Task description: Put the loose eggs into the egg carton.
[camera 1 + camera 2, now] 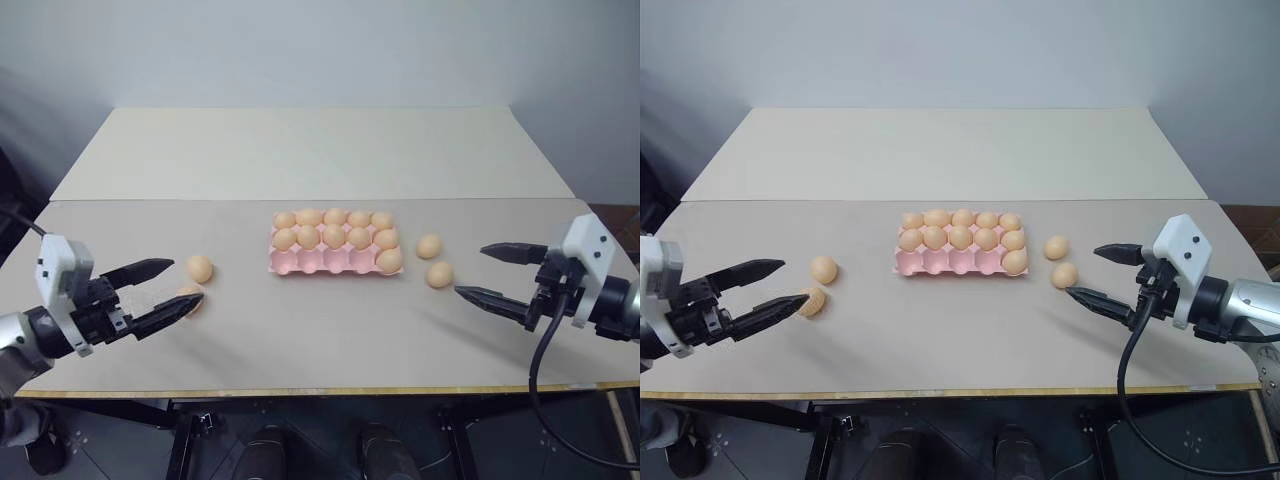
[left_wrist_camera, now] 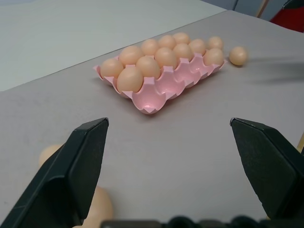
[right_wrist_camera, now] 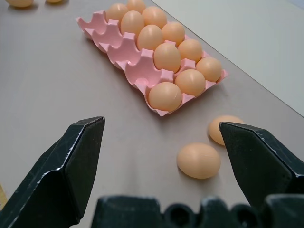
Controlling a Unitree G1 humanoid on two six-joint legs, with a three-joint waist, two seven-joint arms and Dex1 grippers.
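Observation:
The pink egg carton (image 1: 312, 263) lies in the middle of the table, its two far rows filled with eggs. One more egg sits in the near row's right end, and the other near cups are bare. Two loose eggs (image 1: 200, 268) (image 1: 190, 298) lie to its left, the nearer one just behind the lower fingertip of my left gripper (image 1: 186, 281). That gripper is open and holds nothing. Two more loose eggs (image 1: 429, 246) (image 1: 439, 274) lie right of the carton. My right gripper (image 1: 470, 270) is open just right of them, apart from both.
A paler second table (image 1: 310, 150) butts against the far side of this one. The near table edge (image 1: 320, 392) runs below both grippers. A black cable (image 1: 538, 365) hangs from my right arm.

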